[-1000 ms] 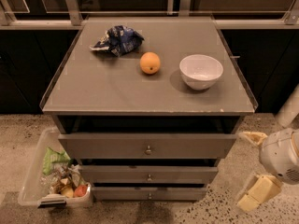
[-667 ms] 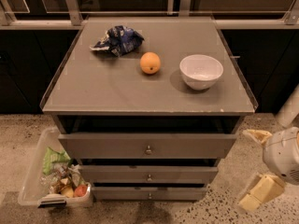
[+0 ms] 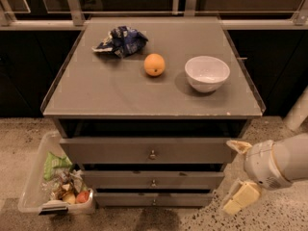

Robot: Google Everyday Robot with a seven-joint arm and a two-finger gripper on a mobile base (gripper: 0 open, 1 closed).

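My gripper (image 3: 239,173) hangs low at the right, beside the front right corner of a grey drawer cabinet (image 3: 96,97). It is open, with one pale fingertip (image 3: 237,146) level with the top drawer (image 3: 115,150) and the other lower down, and nothing sits between them. On the cabinet top lie a crumpled blue chip bag (image 3: 120,41), an orange (image 3: 154,64) and an empty white bowl (image 3: 207,73). The top drawer front with its small knob (image 3: 152,154) is the thing nearest to the gripper.
Two more drawers (image 3: 152,182) sit below the top one. A clear plastic bin (image 3: 33,186) holding packets and fruit stands on the speckled floor at the cabinet's left. A railing with dark panels runs behind. A white post (image 3: 298,112) stands at the right.
The gripper has shifted a little to the left, closer to the cabinet's right front corner. The things on the top have not moved.
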